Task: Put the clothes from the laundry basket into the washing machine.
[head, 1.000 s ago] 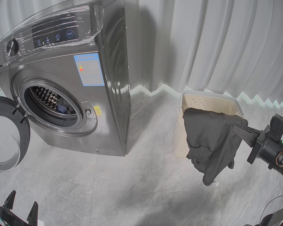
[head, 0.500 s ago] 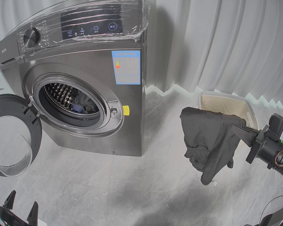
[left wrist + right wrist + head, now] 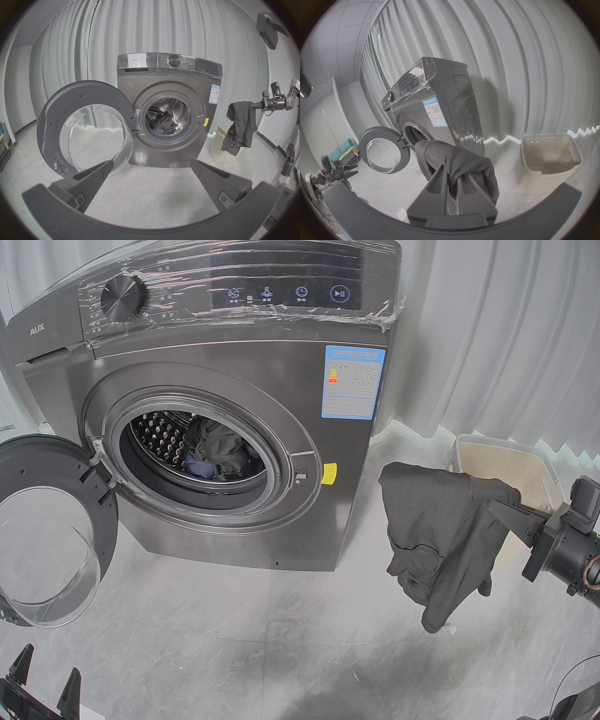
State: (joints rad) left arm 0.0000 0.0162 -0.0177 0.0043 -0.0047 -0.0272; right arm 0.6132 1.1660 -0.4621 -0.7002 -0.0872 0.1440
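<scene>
Steel-grey and big, the washing machine (image 3: 250, 365) takes the head view from nine round to twelve o'clock. Its round door (image 3: 37, 459) is swung wide open at nine o'clock, hinged on the left of the port. Behind, from twelve to three, hangs a white curtain (image 3: 500, 334). At three o'clock the cream laundry basket (image 3: 500, 443) sits on the pale floor (image 3: 250, 627), just right of the machine. In front of the basket a dark grey garment (image 3: 437, 534) hangs in folds, clear of the floor. The right gripper (image 3: 500, 509) has it, jaws pinched tight on a bunch of cloth at the top edge. Inside the drum, a heap of dark clothes (image 3: 219, 449) lies low, a bit of blue showing. Down at seven o'clock the left gripper (image 3: 50, 665) hovers, jaws spread wide, nothing between them.
</scene>
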